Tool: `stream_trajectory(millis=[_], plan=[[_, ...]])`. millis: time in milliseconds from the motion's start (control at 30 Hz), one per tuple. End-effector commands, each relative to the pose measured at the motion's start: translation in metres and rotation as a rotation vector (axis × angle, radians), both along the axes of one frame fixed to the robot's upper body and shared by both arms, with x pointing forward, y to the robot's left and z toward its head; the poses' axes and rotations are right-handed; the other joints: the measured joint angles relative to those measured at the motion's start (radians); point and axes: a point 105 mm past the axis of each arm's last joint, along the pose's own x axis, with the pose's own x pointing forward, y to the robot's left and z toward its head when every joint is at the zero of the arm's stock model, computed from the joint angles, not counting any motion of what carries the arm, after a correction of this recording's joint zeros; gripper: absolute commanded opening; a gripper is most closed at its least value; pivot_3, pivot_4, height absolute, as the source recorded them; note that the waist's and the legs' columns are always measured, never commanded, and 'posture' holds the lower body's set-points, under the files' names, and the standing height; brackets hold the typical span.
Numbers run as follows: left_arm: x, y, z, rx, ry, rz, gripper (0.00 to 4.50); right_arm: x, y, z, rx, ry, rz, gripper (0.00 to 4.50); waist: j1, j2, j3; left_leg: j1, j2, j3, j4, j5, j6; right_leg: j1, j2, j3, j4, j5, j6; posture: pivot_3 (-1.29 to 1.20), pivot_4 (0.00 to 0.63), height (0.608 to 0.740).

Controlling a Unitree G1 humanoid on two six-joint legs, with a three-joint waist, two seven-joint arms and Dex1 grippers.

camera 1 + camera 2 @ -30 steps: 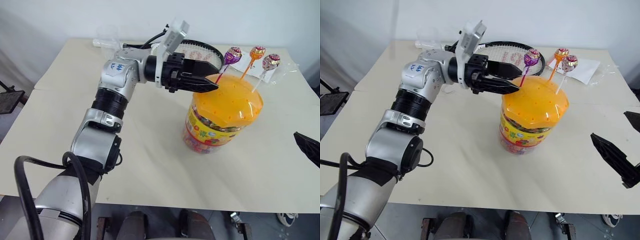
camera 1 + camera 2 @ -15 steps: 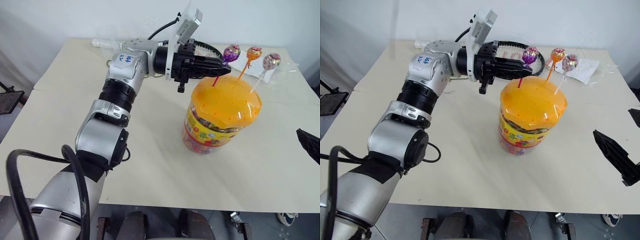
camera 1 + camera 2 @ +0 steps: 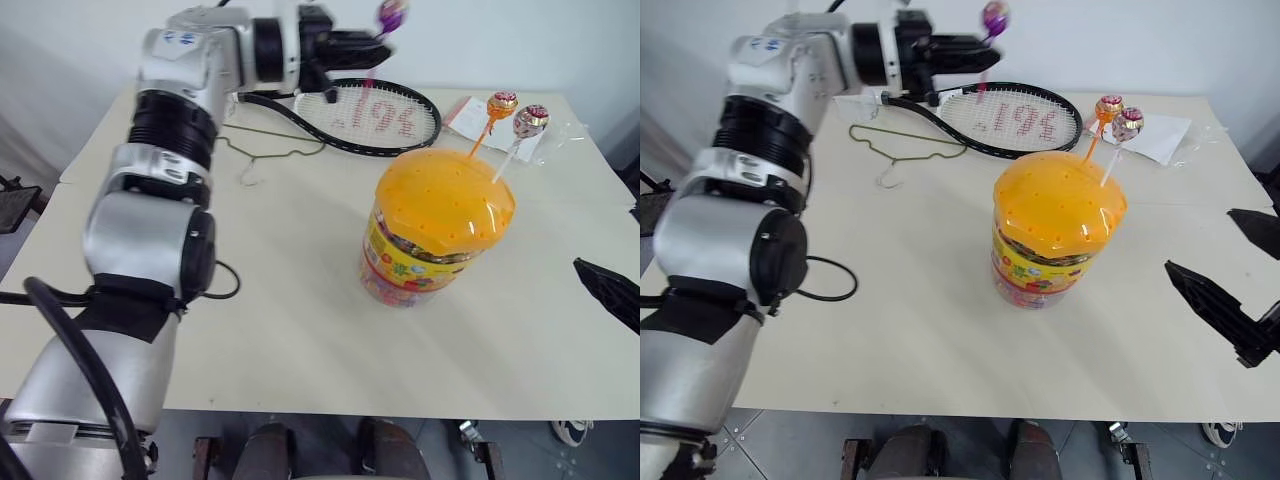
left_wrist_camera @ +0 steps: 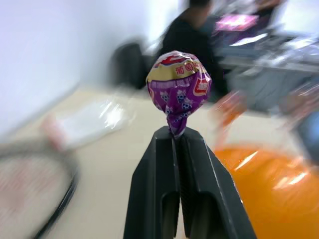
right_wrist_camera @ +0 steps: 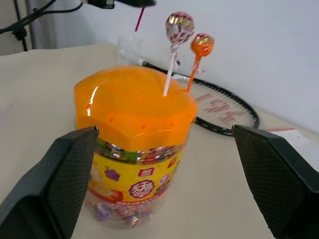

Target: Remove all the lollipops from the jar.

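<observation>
Above the racket: left gripper [image 4: 178, 137] pinching purple lollipop [image 4: 179, 88] by its stick.
Jar [image 3: 436, 236]: on counter [image 3: 300, 320], 2 lollipops [image 3: 515, 113] standing in lid.
Right gripper [image 5: 164, 164]: spread wide.

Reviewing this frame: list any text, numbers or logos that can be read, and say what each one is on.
"196", red, painted on the strings of the black tennis racket.
Yellow multicoloured label band of the clear plastic jar with orange domed lid: a red round logo with characters, too blurred to read.
Purple wrapped lollipop in the left end effector: small print, unreadable.
</observation>
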Motion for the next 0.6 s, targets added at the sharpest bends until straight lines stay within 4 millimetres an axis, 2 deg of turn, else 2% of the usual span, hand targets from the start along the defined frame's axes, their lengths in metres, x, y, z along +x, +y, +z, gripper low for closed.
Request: stream_trajectory(millis=[33, 167, 233, 333, 533, 600], plan=[[0.018, 0.047, -0.036, 0.130, 0.144, 0.253, 0.01, -0.002, 0.013, 0.001, -0.036, 0.016, 0.096, 4.50, -0.004, 0.000, 0.000, 0.000, 0.000, 0.000, 0.000, 0.000, 0.000, 0.000, 0.000, 0.000, 0.000, 0.000, 0.000, 0.00, 0.150, 0.740], [0.022, 0.103, -0.091, 0.246, 0.364, 0.509, 0.01, 0.000, 0.017, -0.005, -0.089, 0.063, 0.163, 4.50, -0.012, -0.003, 0.002, -0.001, 0.000, 0.000, 0.000, 0.000, 0.000, -0.001, 0.000, 0.001, 0.001, 0.000, 0.000, 0.00, 0.150, 0.740], [0.013, 0.120, -0.117, 0.292, 0.459, 0.571, 0.01, 0.007, 0.015, -0.003, -0.086, 0.055, 0.168, 4.50, -0.013, -0.006, 0.004, -0.001, 0.000, 0.000, 0.000, 0.000, 0.000, -0.001, 0.000, 0.001, 0.001, 0.000, 0.000, 0.00, 0.150, 0.740], [-0.005, 0.132, -0.151, 0.365, 0.578, 0.609, 0.01, 0.017, 0.016, -0.001, -0.073, 0.043, 0.180, 4.50, -0.013, -0.008, 0.005, -0.002, 0.000, 0.001, 0.003, 0.000, 0.000, -0.001, 0.000, 0.002, 0.002, 0.000, 0.000, 0.00, 0.150, 0.740], [-0.021, 0.147, -0.179, 0.432, 0.707, 0.696, 0.01, 0.028, 0.020, -0.003, -0.058, 0.036, 0.206, 4.50, -0.005, -0.011, 0.006, -0.003, 0.001, 0.000, 0.008, 0.000, 0.000, -0.001, 0.000, 0.002, 0.005, 0.000, 0.001, 0.00, 0.150, 0.740], [-0.025, 0.150, -0.182, 0.452, 0.721, 0.699, 0.50, 0.030, 0.020, -0.002, -0.057, 0.030, 0.205, 4.50, -0.006, -0.011, 0.006, -0.003, 0.001, 0.000, 0.009, 0.000, 0.000, -0.001, 0.000, 0.003, 0.005, 0.000, 0.001, 0.00, 0.150, 0.740]])
